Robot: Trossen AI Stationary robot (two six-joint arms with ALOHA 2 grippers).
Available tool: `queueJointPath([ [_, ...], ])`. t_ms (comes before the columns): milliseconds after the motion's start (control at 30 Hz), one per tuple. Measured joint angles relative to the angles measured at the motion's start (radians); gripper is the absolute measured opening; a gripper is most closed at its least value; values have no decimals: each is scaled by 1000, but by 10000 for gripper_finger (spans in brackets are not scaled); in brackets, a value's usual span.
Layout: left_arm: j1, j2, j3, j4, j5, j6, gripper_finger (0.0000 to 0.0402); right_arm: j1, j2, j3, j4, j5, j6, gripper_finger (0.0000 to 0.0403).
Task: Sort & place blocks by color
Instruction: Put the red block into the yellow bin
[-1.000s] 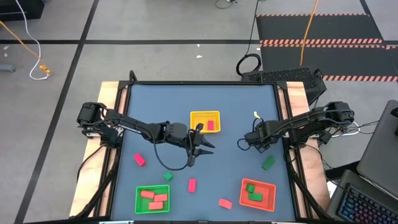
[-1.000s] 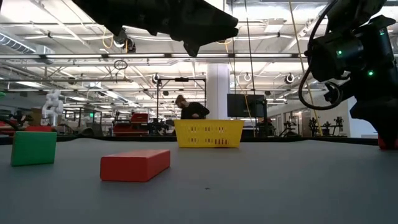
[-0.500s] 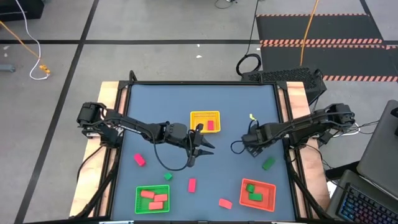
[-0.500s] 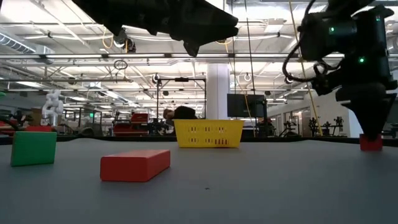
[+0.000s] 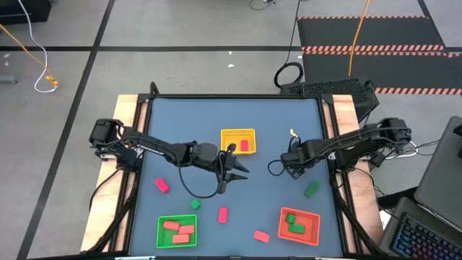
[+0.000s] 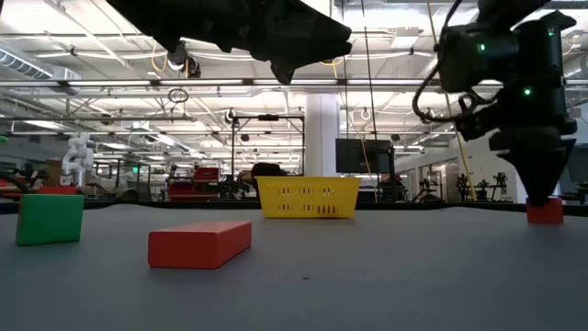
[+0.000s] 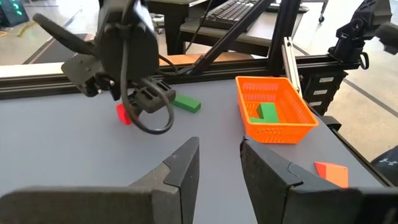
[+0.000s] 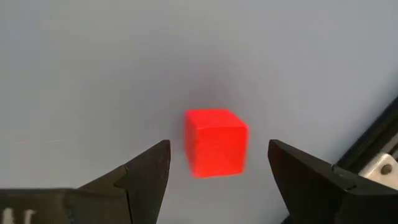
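Note:
My right gripper (image 8: 217,168) is open and points down over a red cube (image 8: 216,143) that rests on the table right of centre (image 5: 289,173). One finger stands on each side of the cube, with a gap on both sides. In the low view the fingers taper down to just above the cube (image 6: 545,211). My left gripper (image 5: 232,175) is mostly closed and hovers over the table's middle, on the near side of the yellow basket (image 5: 228,135). Loose blocks lie on the table: a pink-red one (image 5: 162,185), a green cube (image 5: 194,205), a pink-red bar (image 5: 223,214), a salmon one (image 5: 261,235) and a green bar (image 5: 311,189).
The yellow basket holds a red block (image 5: 245,146). At the near edge, a green basket (image 5: 159,231) holds salmon blocks and an orange basket (image 5: 313,220) holds green blocks. Wooden rails run along the table's left and right sides. Bare tabletop lies at the far end.
My right gripper has moved toward the table's left and now stands open over the red cube. In the low view the cube has come out from behind the gripper. My left arm has kept still.

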Motion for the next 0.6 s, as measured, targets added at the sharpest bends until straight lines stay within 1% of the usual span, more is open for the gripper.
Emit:
queueJointPath([
  [100, 0, 0, 0, -4, 0, -1, 118, -18, 0, -39, 7, 1, -10, 263],
  [233, 0, 0, 0, -6, 0, 1, 118, -25, 0, -83, 86, 0, -41, 263],
  [400, 0, 0, 0, -6, 0, 2, 118, -25, -2, -90, 118, 0, -78, 261],
  [500, 1, 0, 0, -6, -1, 2, 118, -25, -2, -90, 118, 0, -90, 246],
  [600, 1, 0, 0, -6, -1, 2, 118, -25, -1, -90, 123, -4, -108, 210],
])
